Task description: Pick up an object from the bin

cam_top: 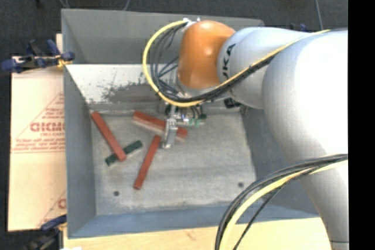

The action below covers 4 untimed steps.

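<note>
Reaching in from the right over the near corner of the grey metal bin, the robot's bulky white arm covers much of that side of the box. The speckled floor closest to the camera lies bare. Just beyond that bare patch, a long red stick, flat and straight, runs on a slant from the lower middle of the floor up towards the centre. To its left lies a short dark green bar, tilted, with its lower end touching or passing under a third red stick, which slants along the left part of the floor close to the left wall.

Farther in, the gripper hangs low at the middle of the bin, right at the upper end of the long red stick and against a paler red stick, which lies flat and almost crosswise. Those two sticks meet beneath the tool, and which one it touches cannot be told. Whether the pincer is spread or pressed together cannot be told either, and nothing can be made out in its grasp.

Above the tool sits the rounded orange cover of the wrist, with yellow and dark cables looping to its left. Behind them rises the bin's far wall, marked with dark scuffs.
</note>
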Each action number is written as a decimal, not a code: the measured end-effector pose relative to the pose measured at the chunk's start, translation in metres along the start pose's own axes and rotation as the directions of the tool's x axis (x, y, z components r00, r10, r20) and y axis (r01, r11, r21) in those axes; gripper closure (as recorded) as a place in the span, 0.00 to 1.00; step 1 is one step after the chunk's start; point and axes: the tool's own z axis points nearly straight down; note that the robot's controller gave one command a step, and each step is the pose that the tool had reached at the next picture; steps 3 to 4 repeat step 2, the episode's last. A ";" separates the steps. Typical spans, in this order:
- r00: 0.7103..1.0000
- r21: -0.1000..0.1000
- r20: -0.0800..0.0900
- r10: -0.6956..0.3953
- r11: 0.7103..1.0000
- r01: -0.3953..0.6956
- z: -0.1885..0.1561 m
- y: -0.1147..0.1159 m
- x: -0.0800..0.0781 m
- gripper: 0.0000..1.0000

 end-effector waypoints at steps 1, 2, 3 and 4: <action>1.000 -0.001 0.013 0.002 1.000 -0.002 0.000 0.000 -0.002 1.00; 0.998 0.001 0.024 -0.065 0.998 0.065 -0.182 -0.013 0.008 1.00; 0.998 0.001 0.024 -0.065 0.998 0.065 -0.182 -0.013 0.008 1.00; 0.998 0.001 0.024 -0.065 0.998 0.065 -0.182 -0.013 0.008 1.00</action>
